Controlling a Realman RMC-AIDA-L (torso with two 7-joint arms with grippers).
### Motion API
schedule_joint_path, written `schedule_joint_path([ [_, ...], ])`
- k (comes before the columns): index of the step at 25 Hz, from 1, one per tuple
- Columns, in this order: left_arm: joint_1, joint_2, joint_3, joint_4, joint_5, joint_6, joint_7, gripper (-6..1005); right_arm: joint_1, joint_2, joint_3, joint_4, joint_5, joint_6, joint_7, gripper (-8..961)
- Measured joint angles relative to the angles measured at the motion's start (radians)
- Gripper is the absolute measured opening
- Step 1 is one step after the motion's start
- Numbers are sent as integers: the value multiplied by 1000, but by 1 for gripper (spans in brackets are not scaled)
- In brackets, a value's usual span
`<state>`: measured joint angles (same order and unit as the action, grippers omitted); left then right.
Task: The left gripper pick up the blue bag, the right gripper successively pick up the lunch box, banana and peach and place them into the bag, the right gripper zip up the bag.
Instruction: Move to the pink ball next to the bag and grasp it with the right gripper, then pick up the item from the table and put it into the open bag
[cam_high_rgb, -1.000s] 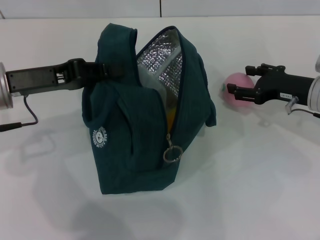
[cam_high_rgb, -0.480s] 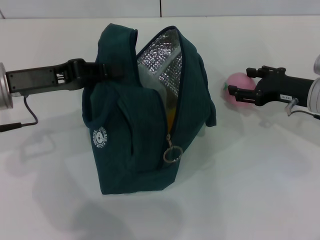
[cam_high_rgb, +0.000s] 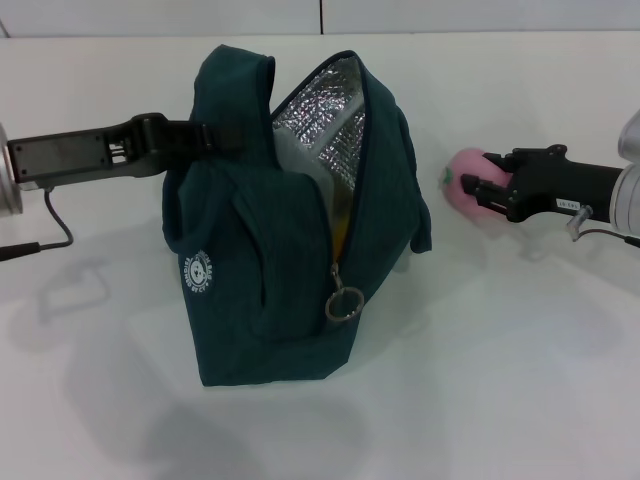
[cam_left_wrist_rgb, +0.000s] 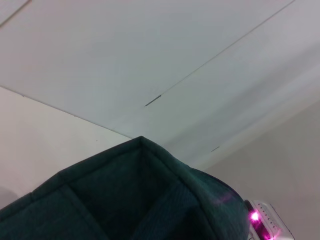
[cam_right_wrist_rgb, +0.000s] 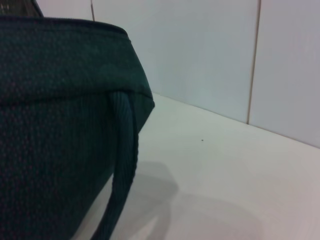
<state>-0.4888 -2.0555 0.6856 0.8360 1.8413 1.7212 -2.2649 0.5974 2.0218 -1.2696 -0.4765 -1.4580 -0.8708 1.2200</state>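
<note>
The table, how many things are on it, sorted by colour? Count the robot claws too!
Blue: 1, the blue bag
Pink: 1, the peach
Yellow-orange: 1, a sliver inside the bag's opening
Black: 2, the left gripper at the bag, the right gripper at the peach
Total: 5

White table and pale wall panels

The white table (cam_high_rgb: 520, 380) fills most of the head view, its matte surface carrying soft grey shadows toward the near edge. Beyond the table's far edge rises a pale wall (cam_high_rgb: 450, 14), split by a thin dark vertical seam (cam_high_rgb: 321, 15). In the right wrist view the same wall (cam_right_wrist_rgb: 200, 55) meets the table (cam_right_wrist_rgb: 225, 190) along a slanted line, with vertical panel joints above it. The left wrist view shows pale panels (cam_left_wrist_rgb: 125, 55) crossed by fine straight seams.
</note>
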Motion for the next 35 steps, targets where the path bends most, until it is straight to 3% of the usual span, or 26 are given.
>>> schedule_joint_path([
  [6,4,0,0,0,-1,0,3,43,-8,0,3,-20,8,5,-1,344],
  [14,9,-1,0,0,-1,0,3,43,-37,-1,6,-78,44,-13,4,283],
  [15,10,-1,0,0,-1,0,4,43,-69,-4,7,-130,81,-42,5,279],
  [23,21,-5,0,0,-2,1,4,43,-115,-11,9,-248,207,-206,7,230],
  [31,26,-8,0,0,-6,3,4,43,-86,-8,5,-311,341,-459,9,165],
  [35,27,-9,0,0,-12,3,4,43,-42,-1,-39,-300,346,-507,14,131],
])
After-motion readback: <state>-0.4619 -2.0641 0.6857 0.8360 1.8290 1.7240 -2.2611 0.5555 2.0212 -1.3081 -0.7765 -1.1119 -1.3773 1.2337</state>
